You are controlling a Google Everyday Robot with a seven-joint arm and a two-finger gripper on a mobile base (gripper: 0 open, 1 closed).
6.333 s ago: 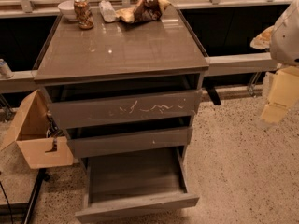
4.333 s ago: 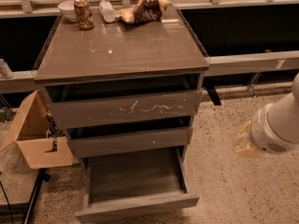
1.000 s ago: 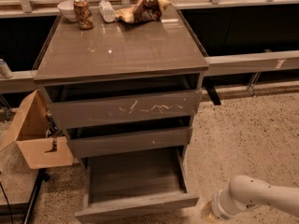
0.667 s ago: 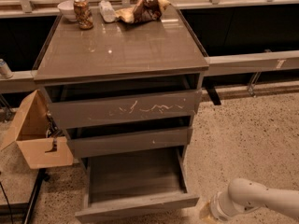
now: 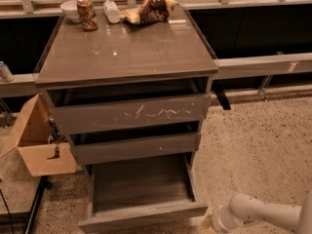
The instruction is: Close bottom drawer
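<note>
Nearest the camera, at 5 o'clock in the view, the gripper sat low over the speckled floor, its pale arm running off toward 4 o'clock. Whether the gripper was released or clenched could not be told. It lay just beside the right front corner of the bottom drawer, at about the height of the front; contact could not be made out.

Some six seconds before, the arm had been high at 3 o'clock, well apart from the cabinet. It had since swung down and in, and over the last second it had crept only a little closer to that corner. The drawer itself had not shifted: it was pulled far out at 6 o'clock, its grey grained floor bare and open to view. So the approach looked nearly done and the push not yet begun; the closing probably called for the gripper to get in front of the slim front and press toward 12 o'clock.

Behind it came the middle front, slightly out, then the scratched front above. A cardboard box stood at 9 o'clock beside the cabinet. Farthest, on the glossy top, stood a can, a bowl, a bottle and a crumpled bag along the 12 o'clock edge
</note>
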